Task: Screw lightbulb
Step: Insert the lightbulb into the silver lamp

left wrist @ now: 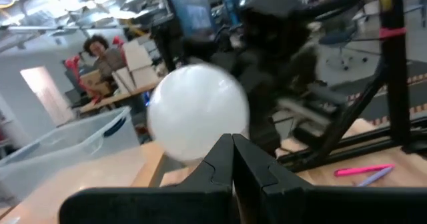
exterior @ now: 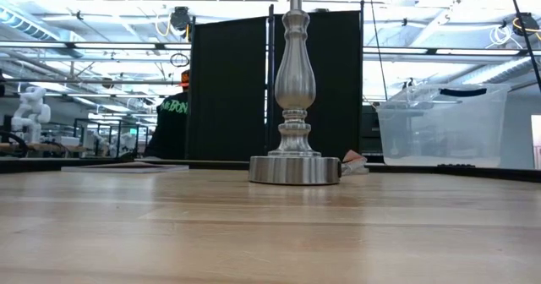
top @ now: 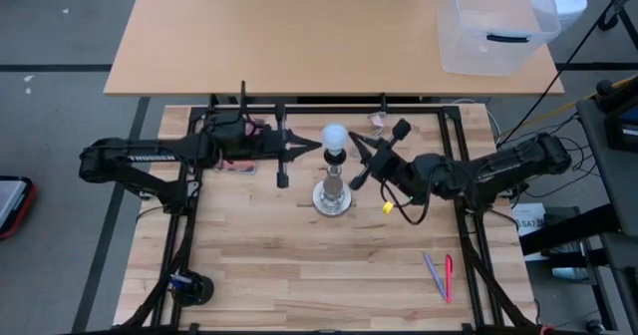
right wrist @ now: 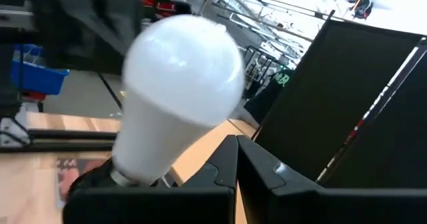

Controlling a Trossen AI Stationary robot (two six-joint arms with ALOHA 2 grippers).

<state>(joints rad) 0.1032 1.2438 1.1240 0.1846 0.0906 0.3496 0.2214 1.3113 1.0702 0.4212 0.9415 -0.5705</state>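
The white frosted lightbulb (top: pixel 334 136) stands with its base in the black socket (top: pixel 336 158) on top of the silver round-based stand (top: pixel 331 197), mid-table. The low view shows the stand's post and base (exterior: pixel 293 106), while the bulb and both grippers are above that picture. My left gripper (top: pixel 319 146) is shut, level, with its tips right at the globe's left side (left wrist: pixel 197 111). My right gripper (top: pixel 353 162) is shut, just right of the bulb's globe. In the right wrist view the bulb (right wrist: pixel 177 84) stands beside the shut fingertips (right wrist: pixel 227 151). My left gripper's shut fingertips (left wrist: pixel 223 151) stand against or just short of the bulb's globe, coming level from the table's left. I cannot tell whether they touch it. My right gripper shows no contact with the bulb or socket.
A clear plastic bin (top: pixel 493 26) stands on the far table at the right and also shows in the low view (exterior: pixel 439 123). A pink and a purple pen (top: pixel 440 275) lie near the table's right front. A small yellow piece (top: pixel 387 206) lies under my right arm. A person (left wrist: pixel 100 51) sits far off.
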